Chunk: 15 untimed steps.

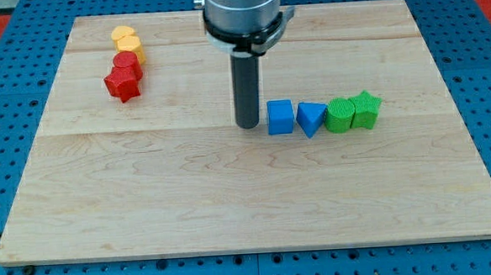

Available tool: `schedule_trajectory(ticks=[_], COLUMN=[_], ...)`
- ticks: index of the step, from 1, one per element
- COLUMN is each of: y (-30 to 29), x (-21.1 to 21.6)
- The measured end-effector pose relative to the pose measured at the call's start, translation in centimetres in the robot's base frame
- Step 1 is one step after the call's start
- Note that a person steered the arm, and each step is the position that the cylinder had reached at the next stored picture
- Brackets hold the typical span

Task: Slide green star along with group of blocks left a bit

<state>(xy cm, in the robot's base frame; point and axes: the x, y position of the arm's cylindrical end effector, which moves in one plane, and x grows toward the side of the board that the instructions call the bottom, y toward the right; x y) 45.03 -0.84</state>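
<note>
**Operator:** Green star position, please, and the status of the tool.

**Arm:** Green star (367,108) is sitting at the view's right end of a row of four blocks, just right of the board's middle. It is touching a green block (340,115) whose shape I cannot make out for certain. Next toward the view's left are lying a blue triangle (311,118) and then a blue cube (281,117), with a slight gap between those two. My tip (247,125) is resting on the wooden board (232,197) just beside the blue cube, on its left side; whether it is touching the cube I cannot tell. The tool is a plain rod: it is not opening or closing on anything, and it is holding nothing.

**Operator:** Which step are you working on?

**Arm:** By my judgement, I am standing on the wrong side for the push. The row needs to go toward the view's left, so I am treating this as the repositioning step, with the push itself not yet begun.

**Operator:** Requirement for the next move?

**Arm:** I am planning to route the tip around the row without clipping it, then set it just right of the green star and push left in line with the row. The red star (122,84), red block (127,63) and yellow block (127,40) at the upper left are lying well apart and are not interfering.
</note>
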Motion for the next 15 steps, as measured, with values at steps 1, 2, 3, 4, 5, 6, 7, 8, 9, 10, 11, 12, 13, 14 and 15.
schedule_trajectory(ticks=[1, 2, 3, 4, 5, 6, 7, 8, 9, 10, 11, 12, 13, 14, 15], y=[-1.6, -1.6, -1.1, 0.8, 1.0, 1.4, 4.6, 10.8, 13.5, 14.3, 16.8, 19.9, 23.4, 23.4, 23.5], x=[2.7, 2.7, 3.2, 4.4, 4.4, 4.4, 4.4, 5.2, 6.5, 7.6, 8.8, 9.5, 9.6, 9.3, 7.7])
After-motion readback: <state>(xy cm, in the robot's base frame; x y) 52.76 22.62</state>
